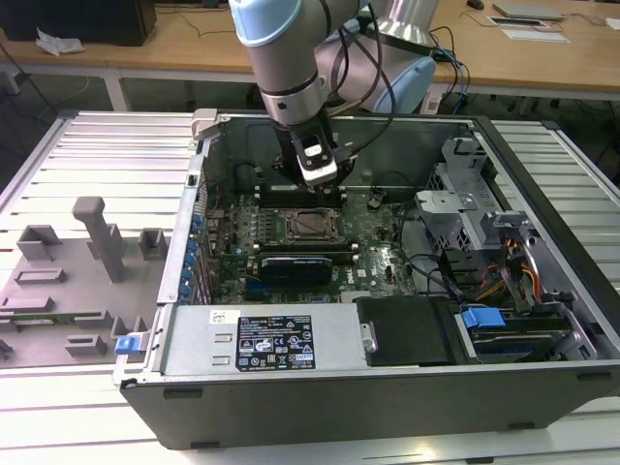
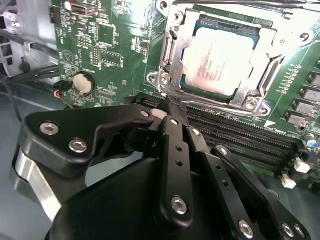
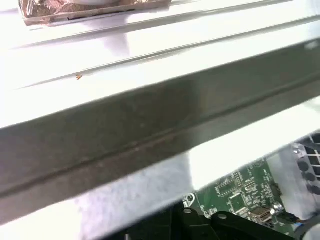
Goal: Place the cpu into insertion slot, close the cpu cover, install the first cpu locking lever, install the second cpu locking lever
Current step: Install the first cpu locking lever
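The cpu (image 2: 222, 57), a silver-grey square chip, lies flat in the insertion slot (image 1: 312, 225) on the green motherboard. The cpu cover (image 2: 257, 82), a silver metal frame, lies down around the chip, whose top shows through its window. My gripper (image 2: 170, 106) hangs just off one corner of the cover, with its black fingers (image 2: 176, 135) pressed together and nothing visible between them. In the exterior view the gripper (image 1: 317, 174) hovers inside the open computer case, just behind the socket. I cannot tell how the locking levers stand.
Long black memory slots (image 2: 240, 142) run beside the socket, close to my fingertips. A coin battery (image 2: 82, 84) and cables sit off to one side. The case wall (image 3: 150, 135) is near the wrist. Drive bays and wiring (image 1: 494, 271) fill the exterior view's right.
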Controlling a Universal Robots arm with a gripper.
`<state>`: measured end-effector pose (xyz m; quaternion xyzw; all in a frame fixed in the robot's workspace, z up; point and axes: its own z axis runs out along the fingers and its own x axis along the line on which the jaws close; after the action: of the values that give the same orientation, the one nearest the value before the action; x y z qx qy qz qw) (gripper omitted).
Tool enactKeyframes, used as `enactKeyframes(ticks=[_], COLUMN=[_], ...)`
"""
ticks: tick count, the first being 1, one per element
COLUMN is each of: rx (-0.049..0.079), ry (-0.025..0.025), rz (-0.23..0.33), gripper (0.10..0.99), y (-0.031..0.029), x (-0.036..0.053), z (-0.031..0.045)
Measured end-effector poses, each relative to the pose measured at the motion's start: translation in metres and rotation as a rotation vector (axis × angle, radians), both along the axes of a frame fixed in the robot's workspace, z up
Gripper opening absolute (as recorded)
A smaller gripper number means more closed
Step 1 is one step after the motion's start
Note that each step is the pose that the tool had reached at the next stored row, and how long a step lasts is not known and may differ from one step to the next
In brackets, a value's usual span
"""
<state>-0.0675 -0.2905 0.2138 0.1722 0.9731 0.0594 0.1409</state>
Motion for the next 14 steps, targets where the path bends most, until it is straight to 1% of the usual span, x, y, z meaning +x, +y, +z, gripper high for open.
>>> enactKeyframes(ticks=[6, 7, 8, 9, 11, 12, 13, 14], rx=[0.0, -0.001, -0.001, -0.001, -0.001, -0.001, -0.001, -0.001], ry=[0.0, 0.0, -0.0001, -0.0001, 0.0, 0.0017, 0.0258, 0.0442], rz=[0.0, 0.0, 0.0, 0.0, 0.0, 0.0, 0.0, 0.0], gripper=[0.106, 0.106, 0.106, 0.106, 0.106, 0.106, 0.106, 0.106], y=[0.0, 0.0, 0.0, 0.0, 0.0, 0.0, 0.0, 0.0], x=[0.0, 0.0, 0.0, 0.0, 0.0, 0.0001, 0.0011, 0.0024], z=[0.0151, 0.0197, 0.0266, 0.029, 0.0295, 0.0296, 0.0295, 0.0294])
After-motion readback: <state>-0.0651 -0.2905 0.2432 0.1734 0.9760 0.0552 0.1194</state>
